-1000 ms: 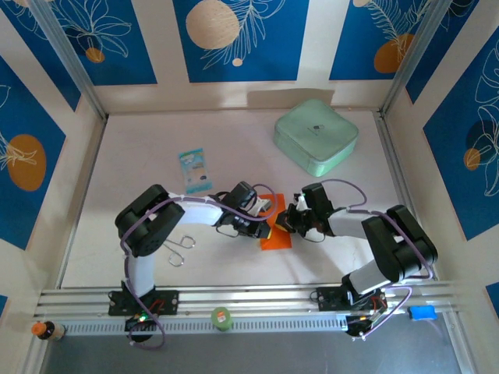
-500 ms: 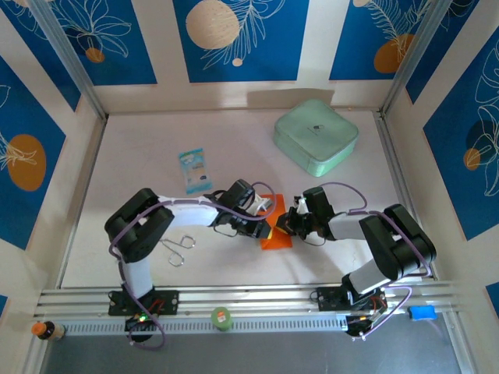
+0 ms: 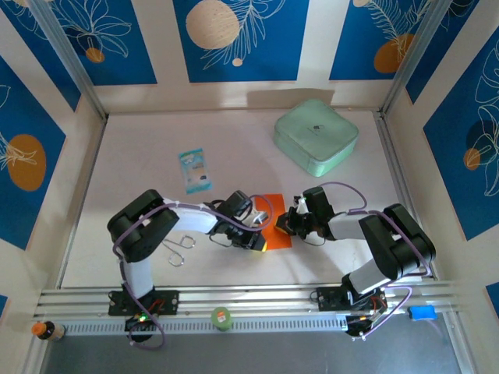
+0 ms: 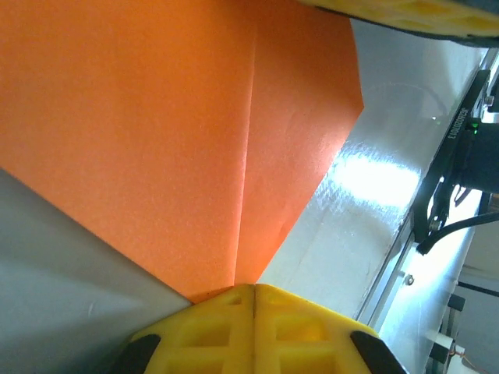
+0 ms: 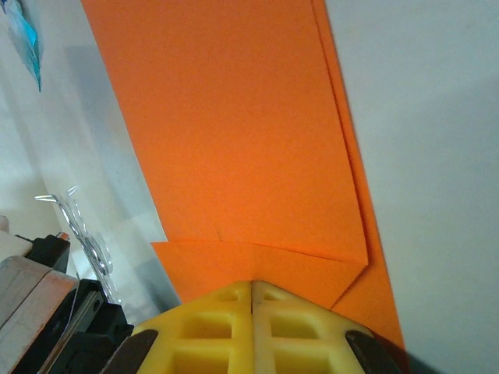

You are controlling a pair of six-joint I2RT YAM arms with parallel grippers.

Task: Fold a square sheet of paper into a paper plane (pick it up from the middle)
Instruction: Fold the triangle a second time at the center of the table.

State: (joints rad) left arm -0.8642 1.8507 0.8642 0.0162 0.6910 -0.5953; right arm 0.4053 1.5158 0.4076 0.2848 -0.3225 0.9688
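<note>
**Q:** Which parts of the orange paper are covered in the overhead view?

**A:** Its left edge lies under the left gripper and its right edge under the right gripper. The contact itself is too small to judge.

**Q:** What do the wrist views cut off?

**A:** The left wrist frame crops the paper at the top and left. The right wrist frame crops it at the top and clips the blue-and-white packet at the corner. Both frames cut the yellow fingers at the bottom. The packet's print is illegible from overhead.
</note>
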